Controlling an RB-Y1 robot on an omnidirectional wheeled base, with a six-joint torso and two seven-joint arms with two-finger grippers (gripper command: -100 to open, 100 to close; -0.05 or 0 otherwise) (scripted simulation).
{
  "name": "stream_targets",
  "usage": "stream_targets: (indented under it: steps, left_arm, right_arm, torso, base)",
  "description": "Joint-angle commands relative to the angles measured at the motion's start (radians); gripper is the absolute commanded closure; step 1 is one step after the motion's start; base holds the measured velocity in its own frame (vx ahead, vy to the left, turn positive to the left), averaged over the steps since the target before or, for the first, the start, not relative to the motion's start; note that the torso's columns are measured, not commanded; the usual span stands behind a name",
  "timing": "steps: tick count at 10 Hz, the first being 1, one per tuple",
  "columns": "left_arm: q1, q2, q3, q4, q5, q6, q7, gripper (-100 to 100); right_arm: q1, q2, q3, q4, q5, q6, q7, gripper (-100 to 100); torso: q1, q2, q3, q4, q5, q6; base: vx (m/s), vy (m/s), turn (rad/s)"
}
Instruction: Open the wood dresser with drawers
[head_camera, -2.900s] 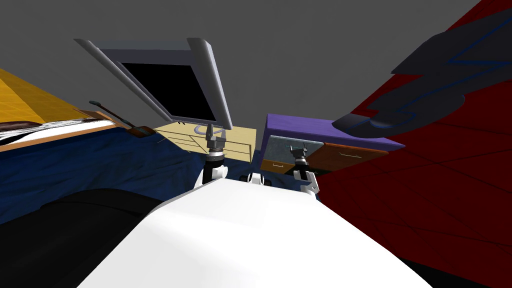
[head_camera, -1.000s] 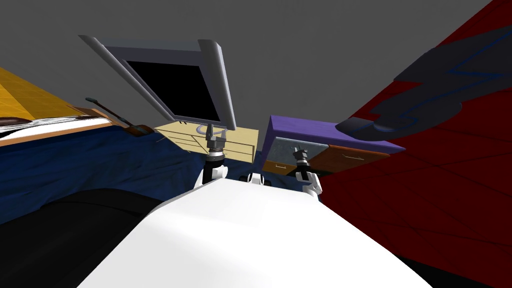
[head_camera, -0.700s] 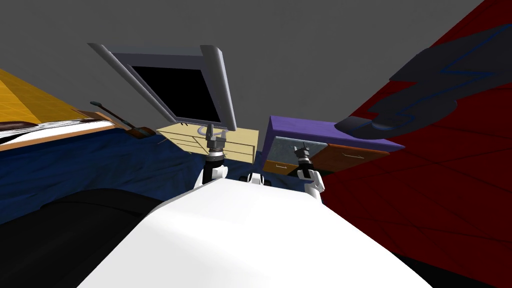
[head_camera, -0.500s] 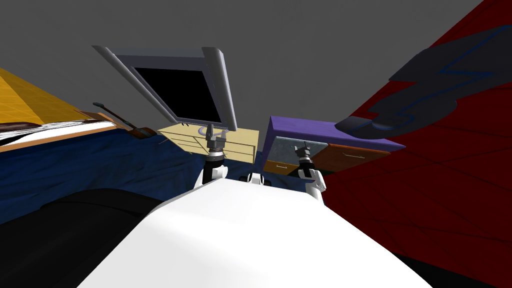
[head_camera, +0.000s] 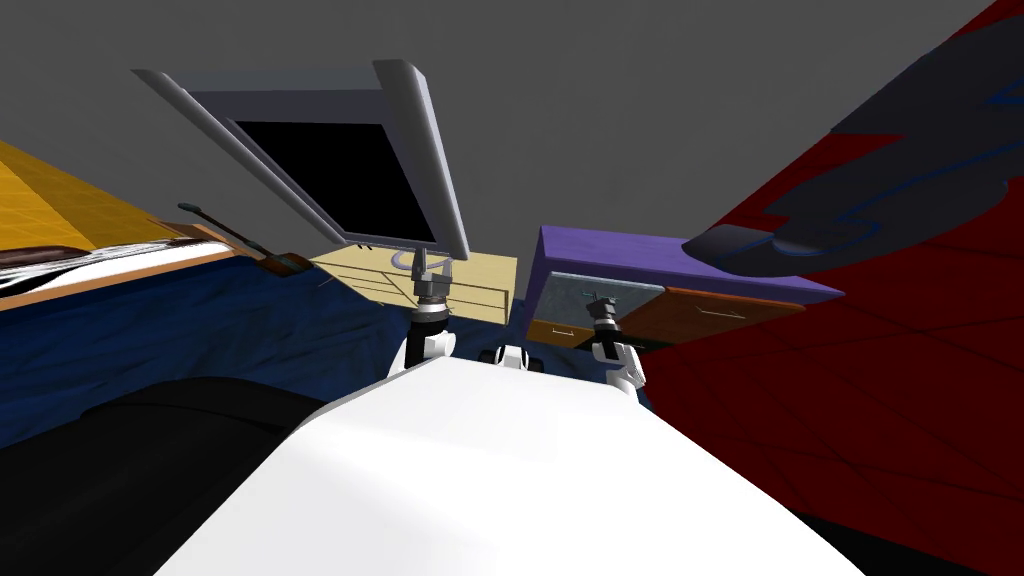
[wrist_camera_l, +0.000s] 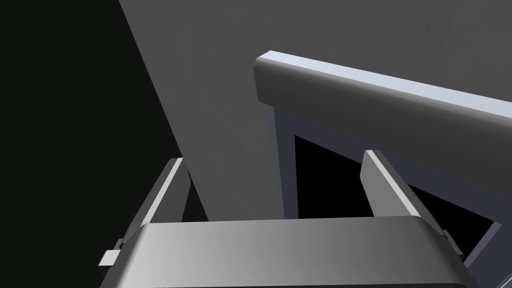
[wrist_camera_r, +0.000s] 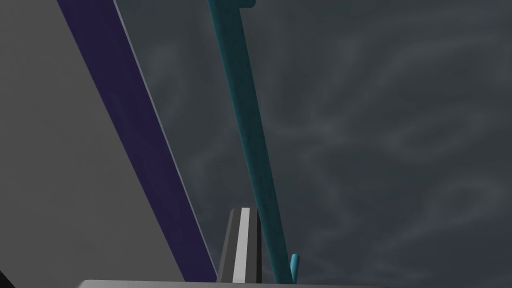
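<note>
The dresser (head_camera: 620, 255) has a purple top, a mottled grey drawer front (head_camera: 568, 290) and orange-brown drawers (head_camera: 720, 312) beside it. A thin teal bar handle (wrist_camera_r: 250, 125) runs across the grey front. My right gripper (wrist_camera_r: 242, 240) is shut right at that front. Its fingers (wrist_camera_r: 245, 235) are pressed together beside the handle, not around it. In the head view the right gripper (head_camera: 603, 303) sits high on the grey front. My left gripper (wrist_camera_l: 275, 175) is open and holds nothing, raised ahead of my left shoulder (head_camera: 432, 262).
A pale wood cabinet (head_camera: 480, 280) stands left of the dresser. A blue floor spreads to the left. A dark red surface (head_camera: 850, 400) closes the right side, with a dark curved shape (head_camera: 850, 210) on it.
My head view has changed only a little. The right gripper's fingers have come together at the grey drawer front. The left arm has not moved.
</note>
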Motion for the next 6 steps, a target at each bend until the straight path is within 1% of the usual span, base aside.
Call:
stream_targets:
  steps: [1, 4, 5, 6]
  left_arm:
    - [0.0, 0.0, 0.0, 0.0, 0.0, 0.0, 0.0, 0]
    - [0.0, 0.0, 0.0, 0.0, 0.0, 0.0, 0.0, 0]
    - [0.0, 0.0, 0.0, 0.0, 0.0, 0.0, 0.0, 0]
    - [0.0, 0.0, 0.0, 0.0, 0.0, 0.0, 0.0, 0]
  right_arm:
    - [0.012, 0.0, -0.008, -0.006, 0.015, 0.019, 0.024, -100]
    - [0.027, 0.001, -0.018, -0.012, 0.034, 0.044, 0.052, -100]
    - [0.015, -0.013, -0.032, -0.017, 0.025, 0.039, 0.044, -100]
    - [-0.004, -0.045, -0.036, -0.026, 0.029, 0.073, 0.025, -100]
  torso:
    - [0.007, -0.002, -0.001, -0.002, 0.0, -0.001]
    - [0.005, -0.008, -0.005, -0.008, -0.004, -0.008]
    - [0.004, -0.011, -0.006, -0.01, -0.006, -0.01]
    - [-0.002, -0.013, -0.008, -0.009, -0.006, -0.009]
  base:
    - [-0.002, 0.158, -0.075]
    - [-0.032, 0.166, -0.051]
    - [-0.027, 0.063, -0.064]
    - [0.009, 0.013, -0.006]
